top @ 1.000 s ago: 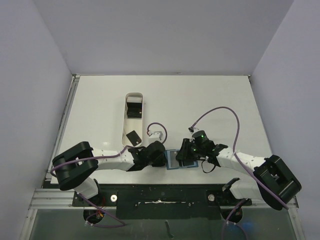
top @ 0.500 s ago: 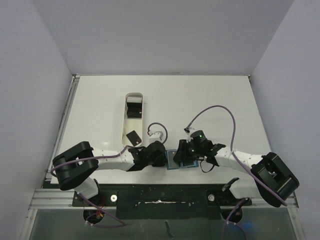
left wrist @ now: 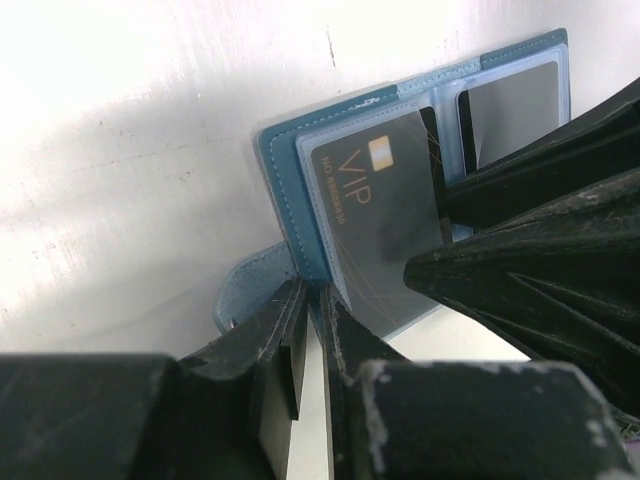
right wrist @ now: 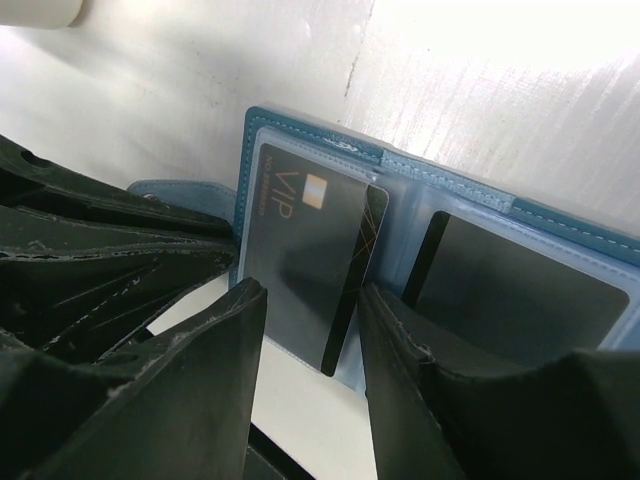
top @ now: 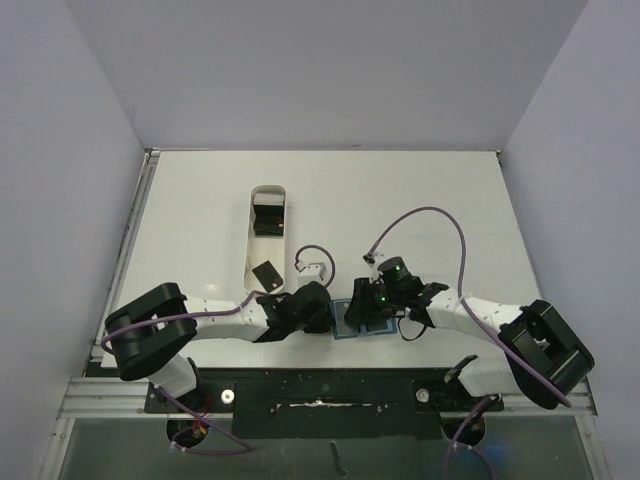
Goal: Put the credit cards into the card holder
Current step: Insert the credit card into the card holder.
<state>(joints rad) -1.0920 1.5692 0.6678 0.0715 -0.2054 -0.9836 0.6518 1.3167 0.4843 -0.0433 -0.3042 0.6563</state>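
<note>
VIP credit card (right wrist: 300, 240) sits in the left sleeve of the open card holder (right wrist: 310, 135), a second credit card (right wrist: 510, 290) in the right. The card holder lies on the worktop (right wrist: 180, 90) between the arms. The left end effector (left wrist: 308, 320) is clamped on its left edge. The right end effector (right wrist: 312, 300) stands apart, astride the VIP credit card.

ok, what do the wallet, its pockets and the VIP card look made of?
Wallet: matte teal leather or faux leather, going by the stitched edge.
Pockets: clear glossy plastic film; the cards show through and there is glare on top.
VIP card: probably plastic, with a black satin face and gold print.
</note>
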